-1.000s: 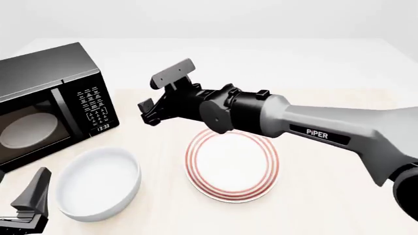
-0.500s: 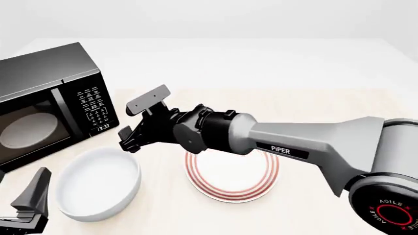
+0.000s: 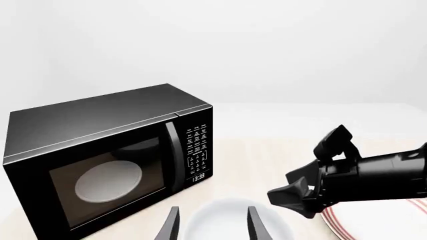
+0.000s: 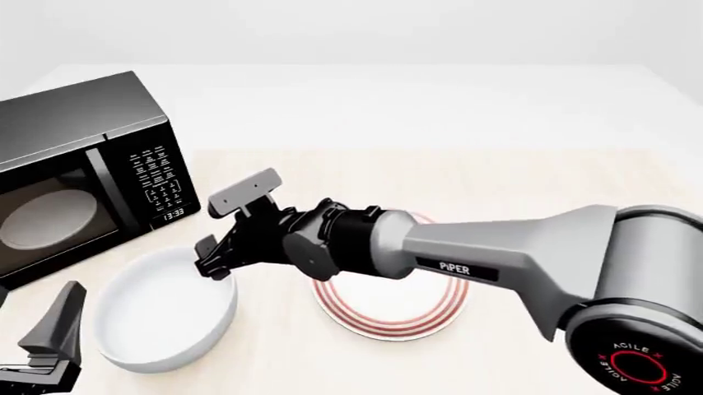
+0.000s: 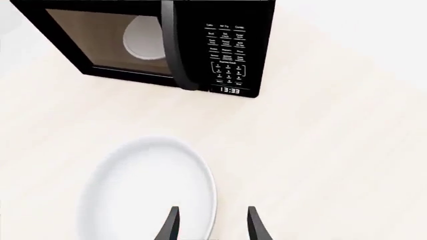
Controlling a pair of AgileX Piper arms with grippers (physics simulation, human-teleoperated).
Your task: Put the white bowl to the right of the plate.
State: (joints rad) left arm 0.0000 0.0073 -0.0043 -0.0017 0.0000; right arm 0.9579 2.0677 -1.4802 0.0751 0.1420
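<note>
front overview, two close wrist views

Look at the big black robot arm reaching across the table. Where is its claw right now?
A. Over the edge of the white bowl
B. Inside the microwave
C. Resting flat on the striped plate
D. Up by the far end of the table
A. In the front view the right claw sits open at the near-plate edge of the white bowl, left of the plate and outside the microwave.

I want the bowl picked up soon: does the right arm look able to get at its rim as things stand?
Probably yes: the right gripper, jaws apart, hangs by the white bowl's near rim, across the plate, with nothing between fingers and rim.
</note>
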